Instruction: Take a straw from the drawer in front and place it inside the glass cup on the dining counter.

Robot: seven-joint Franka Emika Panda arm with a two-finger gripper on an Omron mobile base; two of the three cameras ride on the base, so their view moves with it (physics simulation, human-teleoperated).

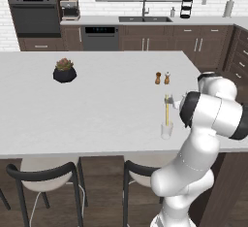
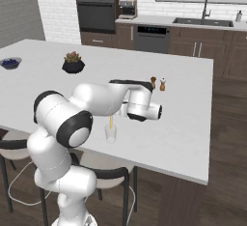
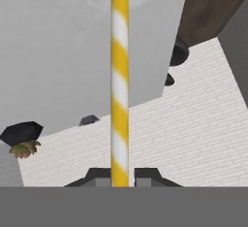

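Observation:
My gripper [image 3: 120, 177] is shut on the straw [image 3: 119, 75], a yellow-and-white striped stick that runs straight up the middle of the hand view. The straw [image 1: 167, 110] stands upright over the glass cup [image 1: 166, 131], and its lower end reaches into the cup's mouth. The cup is a small clear tumbler near the front edge of the white dining counter [image 1: 97, 109]. From the right, the gripper [image 2: 116, 113] hangs just above the cup [image 2: 111, 134], with the straw [image 2: 111, 121] dropping into it. The drawer is out of view.
Two small brown shakers [image 1: 162, 78] stand behind the cup, and a potted plant [image 1: 64, 72] sits far left. A dark bowl [image 2: 10, 63] lies at the counter's left end. Dark-framed stools [image 1: 43, 172] stand under the front edge. Cabinets and a sink line the back wall.

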